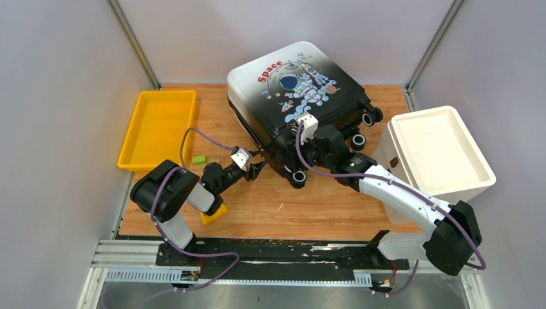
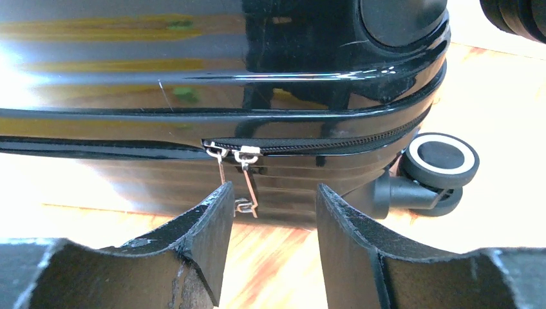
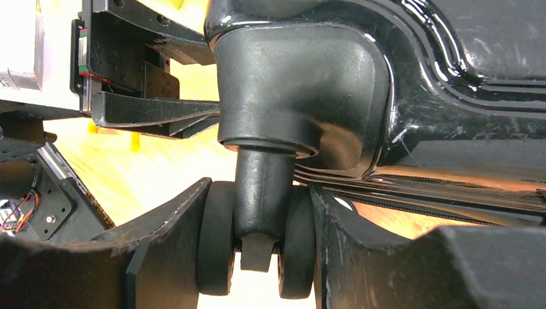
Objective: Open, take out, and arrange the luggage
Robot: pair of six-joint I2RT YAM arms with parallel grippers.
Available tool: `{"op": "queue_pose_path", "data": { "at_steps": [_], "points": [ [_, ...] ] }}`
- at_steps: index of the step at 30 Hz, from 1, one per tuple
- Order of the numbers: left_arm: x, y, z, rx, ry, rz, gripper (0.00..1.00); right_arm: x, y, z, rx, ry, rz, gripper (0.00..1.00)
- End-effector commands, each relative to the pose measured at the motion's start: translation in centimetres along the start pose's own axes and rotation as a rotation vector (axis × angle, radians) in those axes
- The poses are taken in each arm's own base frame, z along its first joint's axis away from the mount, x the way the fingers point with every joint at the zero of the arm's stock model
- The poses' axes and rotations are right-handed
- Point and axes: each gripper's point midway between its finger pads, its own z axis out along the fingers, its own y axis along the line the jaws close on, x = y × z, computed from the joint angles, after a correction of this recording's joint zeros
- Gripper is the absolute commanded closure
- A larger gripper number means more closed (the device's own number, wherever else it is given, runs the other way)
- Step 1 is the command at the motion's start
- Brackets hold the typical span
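Black-to-white luggage (image 1: 290, 96) lies diagonally, wheels (image 1: 358, 140) near-right; right claw (image 3: 261, 212) clamps one wheel (image 3: 216, 238), left claw (image 2: 273, 193) stands half-open.

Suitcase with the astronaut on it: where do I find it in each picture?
Top view: the luggage lies centre, print up, a wheel at its near corner.
Left wrist: luggage side fills the top, zip pulls hang by the left fingers, wheel at right.
Right wrist: luggage corner fills the top, wheel between the right fingers.
Shared landmark: a black wheel.

Bright even light, glare on luggage (image 2: 193, 71), wrist-cam bg blown out
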Motion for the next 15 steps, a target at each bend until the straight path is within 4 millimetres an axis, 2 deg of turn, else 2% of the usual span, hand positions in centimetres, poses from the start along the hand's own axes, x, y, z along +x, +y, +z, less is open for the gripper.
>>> {"op": "queue_pose_path", "data": {
  "at_steps": [1, 15],
  "points": [
    [-2.6, 0.0, 0.0, 0.007, -0.091, 0.018, 0.43, -4.4, 2.5, -2.0, -0.098, -0.150, -0.056, 0.97],
    [-3.0, 0.4, 1.8, 0.017, -0.112, 0.010, 0.44, -4.2, 2.4, -1.9, -0.096, -0.146, -0.050, 0.97]
  ]
}}
